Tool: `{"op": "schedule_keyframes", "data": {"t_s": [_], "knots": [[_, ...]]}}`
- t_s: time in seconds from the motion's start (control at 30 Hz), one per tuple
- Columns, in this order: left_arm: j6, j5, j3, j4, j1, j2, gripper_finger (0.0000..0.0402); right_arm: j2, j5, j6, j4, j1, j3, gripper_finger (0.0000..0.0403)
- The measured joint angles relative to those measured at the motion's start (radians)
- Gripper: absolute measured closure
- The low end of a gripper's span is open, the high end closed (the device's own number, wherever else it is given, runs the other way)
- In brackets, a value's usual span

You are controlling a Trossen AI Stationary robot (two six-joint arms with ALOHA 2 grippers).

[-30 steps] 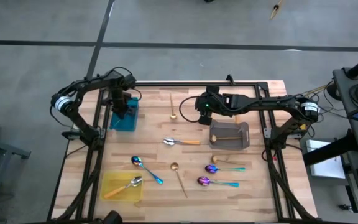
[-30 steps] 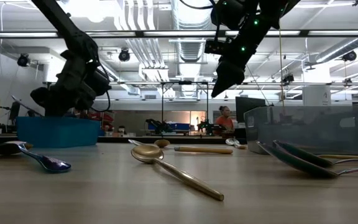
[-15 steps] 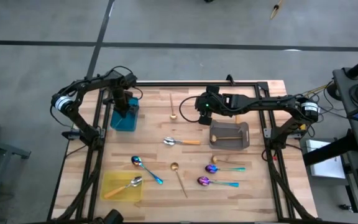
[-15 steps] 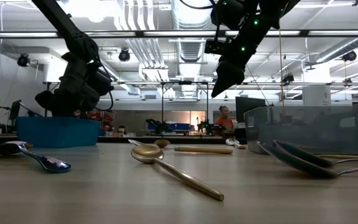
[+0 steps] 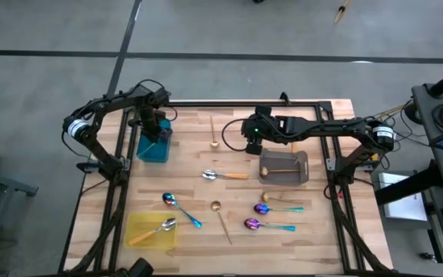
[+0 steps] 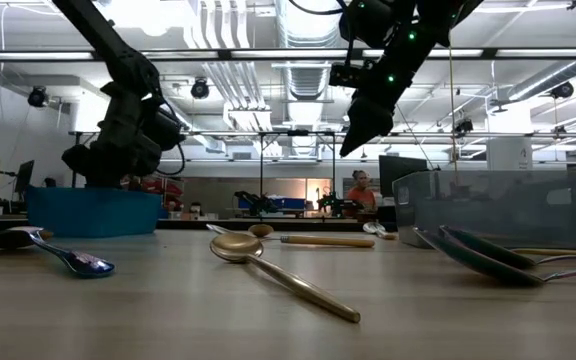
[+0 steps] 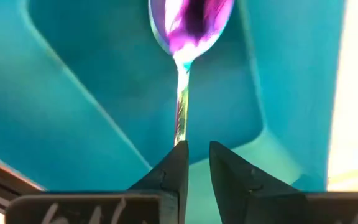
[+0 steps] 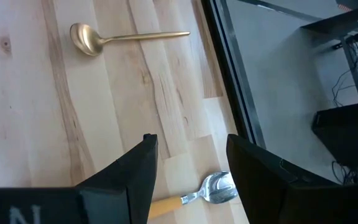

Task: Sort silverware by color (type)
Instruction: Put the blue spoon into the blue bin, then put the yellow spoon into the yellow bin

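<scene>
Hovering over the teal tray (image 7: 73, 93), left claw (image 7: 195, 163) narrowly parted — iridescent spoon (image 7: 188, 37) beyond.

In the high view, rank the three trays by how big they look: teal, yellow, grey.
1. yellow tray, widest footprint.
2. grey tray, a little smaller.
3. teal tray, smallest showing, though the left gripper covers part of it, so that rank is less sure.

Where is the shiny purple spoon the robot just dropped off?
In the left wrist view, the purple spoon lies inside the teal tray at the table's far left, just past the left gripper.
</scene>
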Motion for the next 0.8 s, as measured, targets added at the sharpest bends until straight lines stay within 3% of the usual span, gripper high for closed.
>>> {"op": "schedule_keyframes", "data": {"t_s": [0.2,0.37,0.47,0.6,0.73,0.8], "knots": [[0.041,0.0,0.103,0.032,-0.017,-0.089,0.0352,0.0,0.0,0.02,0.023,0.0,0.0,0.022],[0.058,0.0,0.123,0.223,-0.098,-0.265,0.0352,0.0,-0.001,0.103,0.114,0.0,0.0,0.022],[0.058,0.0,0.074,0.388,-0.176,-0.385,0.0352,0.0,-0.024,0.19,0.188,0.0,0.0,0.022],[0.068,0.0,-0.032,0.633,-0.294,-0.518,0.0352,0.013,-0.153,0.287,0.249,0.0,-0.001,0.022],[0.107,0.0,-0.163,0.917,-0.397,-0.609,0.0352,0.032,-0.268,0.366,0.318,0.001,-0.002,0.022],[0.116,0.0,-0.234,1.064,-0.434,-0.64,0.0352,0.035,-0.274,0.418,0.352,0.001,-0.002,0.022]]}}
